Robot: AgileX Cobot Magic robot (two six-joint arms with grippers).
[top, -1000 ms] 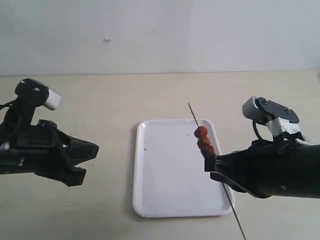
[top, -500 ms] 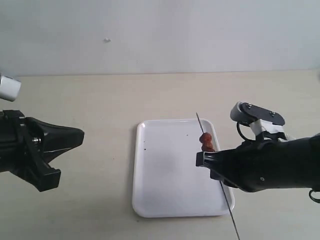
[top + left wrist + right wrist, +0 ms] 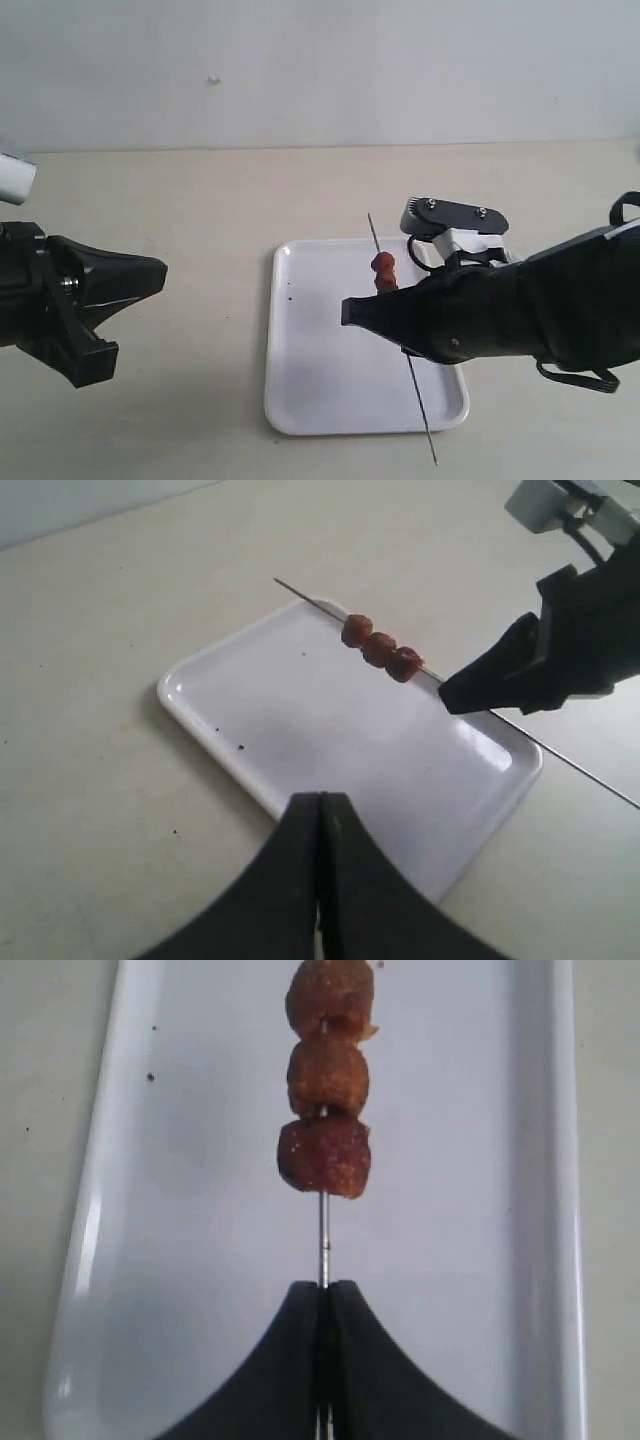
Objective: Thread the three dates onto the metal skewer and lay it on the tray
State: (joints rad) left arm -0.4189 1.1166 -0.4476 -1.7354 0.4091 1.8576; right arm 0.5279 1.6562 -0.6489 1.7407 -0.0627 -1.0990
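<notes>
Three reddish-brown dates sit in a row on the thin metal skewer. My right gripper is shut on the skewer just behind the dates. It holds the skewer lengthwise over the right half of the white tray. The skewer's rear end sticks out past the tray's near rim. My left gripper is shut and empty, well left of the tray.
The tray lies on a bare beige table with a pale wall behind it. A few tiny dark specks mark the tray's left side.
My right gripper has carried the skewer with its dates leftward, from the tray's right rim to over the tray. The left arm pulled back to the left early on and has since held still.
</notes>
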